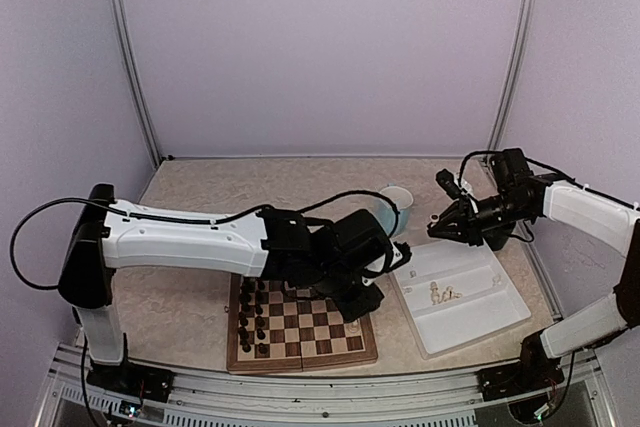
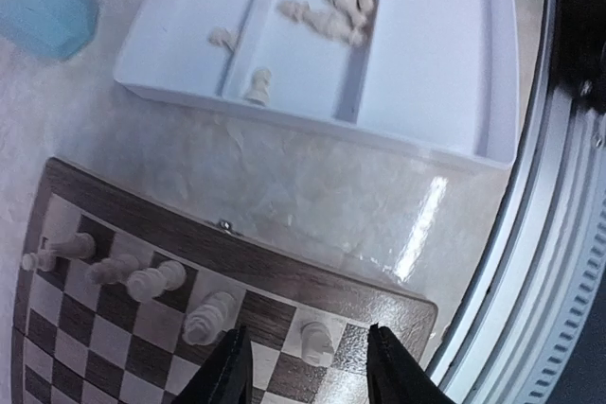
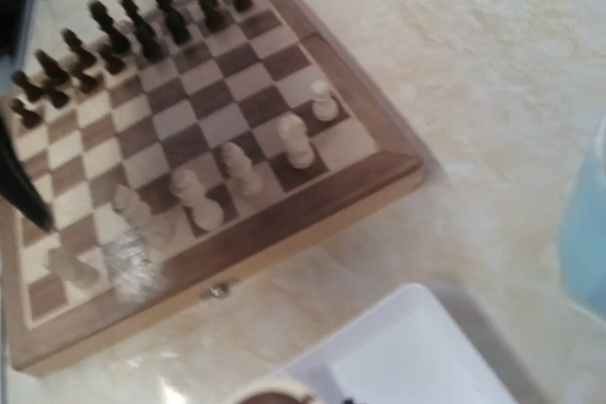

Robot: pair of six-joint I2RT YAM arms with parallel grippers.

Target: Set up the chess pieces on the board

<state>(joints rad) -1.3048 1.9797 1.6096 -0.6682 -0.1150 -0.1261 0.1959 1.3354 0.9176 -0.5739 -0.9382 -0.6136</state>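
Nearest the overhead camera, the left gripper (image 1: 362,299) hung over the right-hand edge of the chessboard (image 1: 300,363). The right gripper (image 1: 438,228) hovered at the far end of the white tray (image 1: 485,322) with its fingers drawn together; whether they pinched anything could not be told. Loose cream chess pieces (image 1: 442,294) lay in that tray, just right of the board and closer to the right arm. From the left wrist, the black fingers (image 2: 230,366) stood apart on either side of an upright cream knight (image 2: 317,340) on the board's edge row, beside five other cream pieces (image 2: 156,279). The tray's middle compartment held a toppled cluster, long axes mixed. From the right wrist, dark pieces (image 3: 142,21) filled the board's far rows.
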